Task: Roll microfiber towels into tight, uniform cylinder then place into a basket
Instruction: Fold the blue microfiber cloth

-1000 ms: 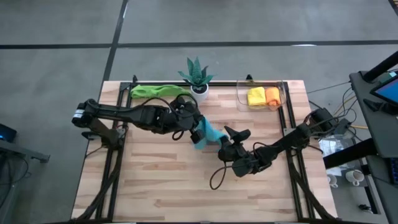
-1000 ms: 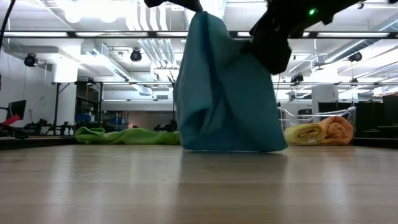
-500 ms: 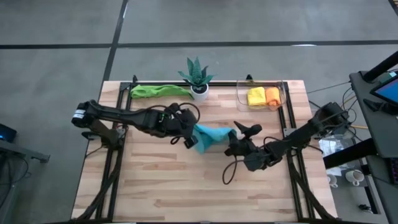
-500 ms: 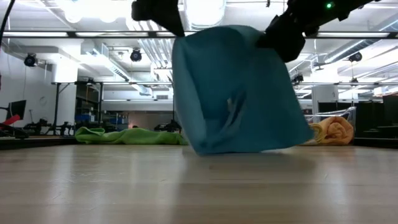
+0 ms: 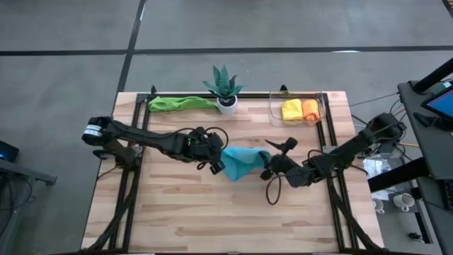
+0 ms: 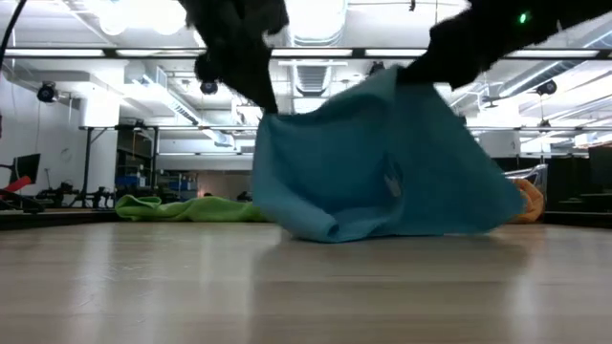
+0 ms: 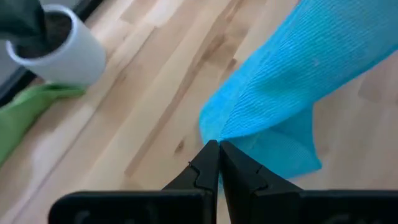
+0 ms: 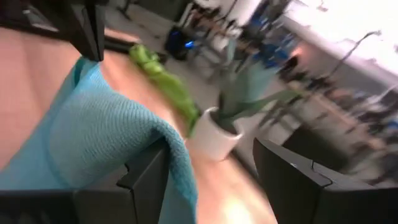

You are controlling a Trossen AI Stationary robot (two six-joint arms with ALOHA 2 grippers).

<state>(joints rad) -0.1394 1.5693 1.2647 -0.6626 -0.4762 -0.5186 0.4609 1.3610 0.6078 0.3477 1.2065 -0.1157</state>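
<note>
Light blue towel (image 5: 241, 161) hangs mid-table between both arms, limp, light and non-slip so best taken at corners: left gripper (image 7: 216, 163) clenched on one corner, right gripper (image 5: 271, 157) spread wide at its opposite edge, grip unclear

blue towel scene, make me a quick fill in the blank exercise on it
1. The left gripper is shut on the ____ towel.
2. The basket holds a yellow roll and an ____ roll.
3. The green towel lies beside the potted ____.

Missing words: blue; orange; plant
</note>
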